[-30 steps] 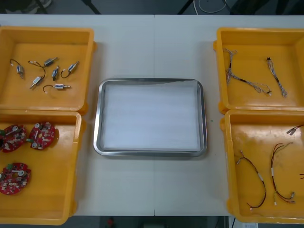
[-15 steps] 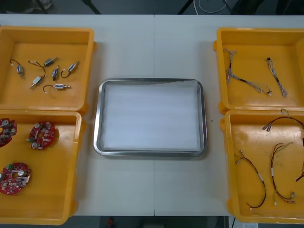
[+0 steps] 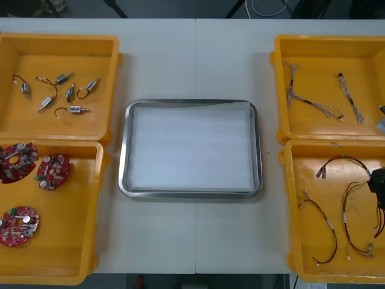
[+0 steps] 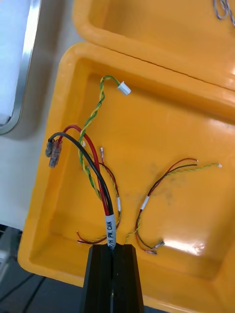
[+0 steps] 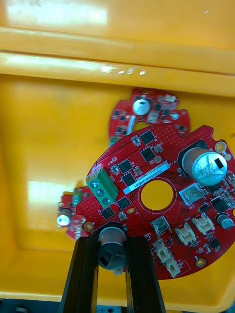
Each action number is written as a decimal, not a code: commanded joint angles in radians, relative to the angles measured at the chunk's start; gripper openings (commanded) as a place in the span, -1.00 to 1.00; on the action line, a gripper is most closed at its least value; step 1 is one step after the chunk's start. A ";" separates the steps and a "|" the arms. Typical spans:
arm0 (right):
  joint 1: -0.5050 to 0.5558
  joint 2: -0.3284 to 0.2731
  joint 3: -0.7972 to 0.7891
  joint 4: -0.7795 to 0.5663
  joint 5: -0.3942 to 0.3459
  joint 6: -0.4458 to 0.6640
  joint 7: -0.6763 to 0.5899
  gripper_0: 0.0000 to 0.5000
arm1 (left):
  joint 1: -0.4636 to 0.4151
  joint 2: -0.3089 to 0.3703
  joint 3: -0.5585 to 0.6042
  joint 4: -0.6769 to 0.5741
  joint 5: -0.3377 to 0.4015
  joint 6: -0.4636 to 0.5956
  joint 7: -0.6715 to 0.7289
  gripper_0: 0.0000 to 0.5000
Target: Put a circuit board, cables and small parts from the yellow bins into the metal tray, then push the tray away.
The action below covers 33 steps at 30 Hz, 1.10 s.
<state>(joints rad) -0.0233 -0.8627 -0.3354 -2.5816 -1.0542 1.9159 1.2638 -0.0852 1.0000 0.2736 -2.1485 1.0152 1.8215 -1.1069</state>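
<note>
Okay, I see my left gripper (image 5: pixel 112 243) pinching a round red circuit board (image 5: pixel 147 161) by a grey cylinder at the board's edge, fingers apart by that cylinder's width. The board is over the near left yellow bin (image 3: pixel 99 198), close to its far wall, with two other boards (image 3: pixel 53 170) beside and below it. I have my right gripper (image 4: pixel 113 252) at the outer side of the near right bin (image 3: pixel 290 198), fingers almost together, clamped on a red and black cable (image 4: pixel 110 226). That cable arcs out above the bin floor toward the tray side. Two more cables (image 3: pixel 328 232) lie on that floor. The metal tray (image 3: pixel 123 174) sits between the bins, white inside.
</note>
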 commanded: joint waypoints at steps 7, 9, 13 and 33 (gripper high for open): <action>-0.030 -0.038 0.012 -0.035 0.025 0.004 0.192 -1.00 | -0.235 0.048 -0.208 -0.116 0.040 0.047 0.102 -1.00; -0.033 -0.038 0.012 -0.035 0.025 0.004 0.192 -1.00 | -0.274 0.048 -0.248 -0.125 0.055 0.047 0.134 -1.00; -0.035 -0.038 0.012 -0.035 0.017 0.004 0.192 -1.00 | -0.355 0.028 -0.337 -0.136 0.069 0.045 0.203 -1.00; -0.043 -0.036 0.016 -0.028 0.019 0.004 0.195 -1.00 | -0.605 -0.193 -0.768 -0.071 -0.116 -0.010 0.380 -1.00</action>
<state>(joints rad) -0.0445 -0.8673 -0.3286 -2.5879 -1.0328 1.9163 1.4296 -0.6418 0.8424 -0.4519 -2.2414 0.9315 1.8355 -0.7482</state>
